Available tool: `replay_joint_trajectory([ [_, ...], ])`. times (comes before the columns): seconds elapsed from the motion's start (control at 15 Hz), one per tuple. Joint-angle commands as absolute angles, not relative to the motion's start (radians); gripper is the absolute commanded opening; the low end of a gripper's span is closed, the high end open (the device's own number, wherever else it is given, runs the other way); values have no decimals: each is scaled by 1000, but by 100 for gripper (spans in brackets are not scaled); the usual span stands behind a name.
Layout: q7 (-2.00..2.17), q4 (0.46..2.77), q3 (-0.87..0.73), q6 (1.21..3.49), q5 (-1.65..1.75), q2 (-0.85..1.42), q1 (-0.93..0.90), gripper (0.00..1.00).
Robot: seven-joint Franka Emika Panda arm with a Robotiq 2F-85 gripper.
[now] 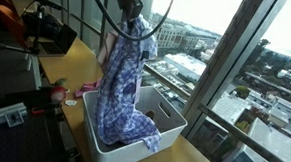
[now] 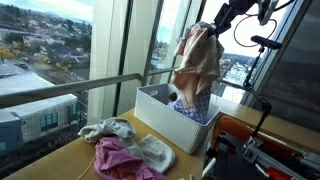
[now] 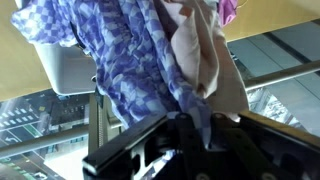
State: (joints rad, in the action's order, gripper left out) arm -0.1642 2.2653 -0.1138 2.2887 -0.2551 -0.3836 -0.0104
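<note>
- We see the gripper [image 1: 132,10] pinched together on the top of a blue-and-white patterned garment [image 1: 121,80]. The cloth bunches between the fingers in the wrist view, so the jaws are clamped on fabric rather than closed on nothing.
- The garment hangs straight down towards six o'clock from the gripper. It drapes in long folds because it is held at a single point near its upper edge.
- Its lower end lies inside the white plastic bin [image 1: 173,121], heaped against the wall of the bin at five o'clock in an exterior view. We judge that the bin takes part of the garment's weight.
- In an exterior view a separate pale pink garment shows near the top, held together with the patterned one.
- The bin [image 2: 160,110] stands on the wooden tabletop [image 2: 55,160] close to the window railing [image 2: 80,88].
- At about seven o'clock from the bin, a grey-white garment [image 2: 115,130] and a pink garment [image 2: 120,160] lie crumpled together on the table, touching each other and apart from the bin.
- In the wrist view the hanging cloth [image 3: 140,60] covers most of the frame, with a corner of the bin [image 3: 70,70] at nine o'clock.
</note>
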Motion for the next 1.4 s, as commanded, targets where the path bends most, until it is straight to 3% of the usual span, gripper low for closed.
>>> replay_joint_trajectory([
  [0.0, -176, 2316, -107, 2354, -302, -365, -38, 3],
  [0.67, -309, 2193, -235, 2340, -371, -143, 28, 3],
  [1.0, -353, 2142, -212, 2334, -435, -46, 59, 3],
  [1.07, -352, 2138, -203, 2330, -434, -35, 60, 38],
  [1.13, -347, 2133, -192, 2333, -427, -25, 61, 39],
  [1.33, -345, 2106, -169, 2328, -412, -7, 67, 58],
])
